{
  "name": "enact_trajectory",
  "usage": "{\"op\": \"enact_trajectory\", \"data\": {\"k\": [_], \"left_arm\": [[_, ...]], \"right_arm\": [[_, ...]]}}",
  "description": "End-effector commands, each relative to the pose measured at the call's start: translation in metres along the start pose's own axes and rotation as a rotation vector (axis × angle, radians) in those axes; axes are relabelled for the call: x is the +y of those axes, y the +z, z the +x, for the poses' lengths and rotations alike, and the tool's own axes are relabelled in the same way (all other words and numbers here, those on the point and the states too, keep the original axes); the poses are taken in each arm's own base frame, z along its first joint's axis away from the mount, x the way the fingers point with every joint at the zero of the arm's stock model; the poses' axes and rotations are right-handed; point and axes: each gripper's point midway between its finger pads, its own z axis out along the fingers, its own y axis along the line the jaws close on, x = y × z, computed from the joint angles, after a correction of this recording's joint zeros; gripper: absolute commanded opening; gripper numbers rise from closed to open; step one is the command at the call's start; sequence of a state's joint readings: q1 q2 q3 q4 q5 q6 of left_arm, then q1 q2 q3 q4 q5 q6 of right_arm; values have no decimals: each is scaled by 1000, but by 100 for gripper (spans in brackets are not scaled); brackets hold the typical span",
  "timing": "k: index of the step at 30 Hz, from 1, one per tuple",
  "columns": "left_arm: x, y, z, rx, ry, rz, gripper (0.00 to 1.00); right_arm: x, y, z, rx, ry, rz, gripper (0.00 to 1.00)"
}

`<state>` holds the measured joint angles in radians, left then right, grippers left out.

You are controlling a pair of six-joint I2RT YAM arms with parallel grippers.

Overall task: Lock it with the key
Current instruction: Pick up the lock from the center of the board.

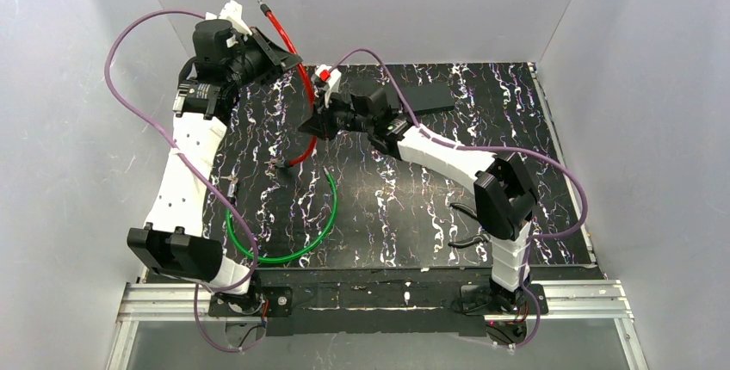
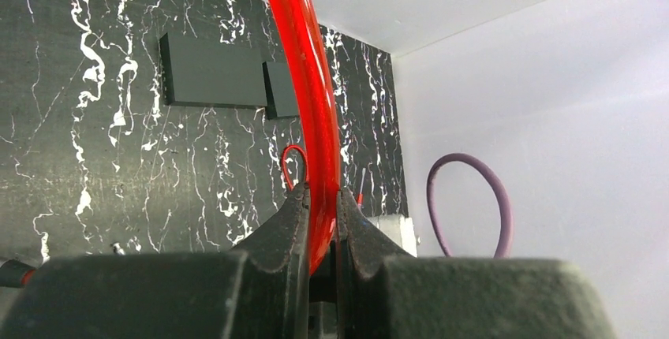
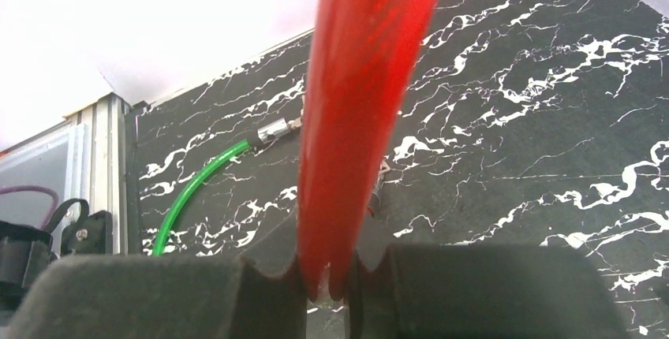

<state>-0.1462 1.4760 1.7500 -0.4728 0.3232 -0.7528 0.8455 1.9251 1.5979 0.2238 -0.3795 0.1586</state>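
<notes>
A red cable lock (image 1: 303,86) arcs up from the marbled black table (image 1: 413,206). Its metal tip (image 1: 261,4) points up at the back left, and its lower end meets a small dark piece (image 1: 280,166) on the table. My left gripper (image 1: 274,43) is shut on the red cable (image 2: 312,79) near the top, its fingertips (image 2: 296,209) pressed against both sides. My right gripper (image 1: 314,125) is shut on the same cable (image 3: 363,79) lower down, about mid-length. I cannot make out the key in any view.
A green cable (image 1: 301,245) lies looped on the table near the left arm's base, its metal end (image 3: 272,130) showing in the right wrist view. A flat black plate (image 1: 426,96) lies at the back. Grey walls close in three sides.
</notes>
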Motion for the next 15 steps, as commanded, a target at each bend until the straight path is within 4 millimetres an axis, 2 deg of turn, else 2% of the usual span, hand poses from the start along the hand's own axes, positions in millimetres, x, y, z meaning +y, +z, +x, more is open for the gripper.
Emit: {"op": "enact_trajectory", "data": {"k": [1,3,5,9,11,15], "left_arm": [[-13,-37,-11,-31,72,56,9],[-10,-43,-7,-1,108,73,27],[-13,-52,0,38,157,120,54],[-28,-76,14,84,289,231,87],[-37,-90,21,93,369,294,97],[-52,-118,32,86,559,404,98]], "right_arm": [[-1,-37,-76,-120,-101,-36,1],[-2,-60,-104,-159,-116,-72,1],[-2,-84,-131,-194,-134,-101,1],[10,-127,-171,-219,-192,-170,1],[11,-148,-183,-228,-213,-184,1],[10,-185,-197,-225,-246,-200,1]]}}
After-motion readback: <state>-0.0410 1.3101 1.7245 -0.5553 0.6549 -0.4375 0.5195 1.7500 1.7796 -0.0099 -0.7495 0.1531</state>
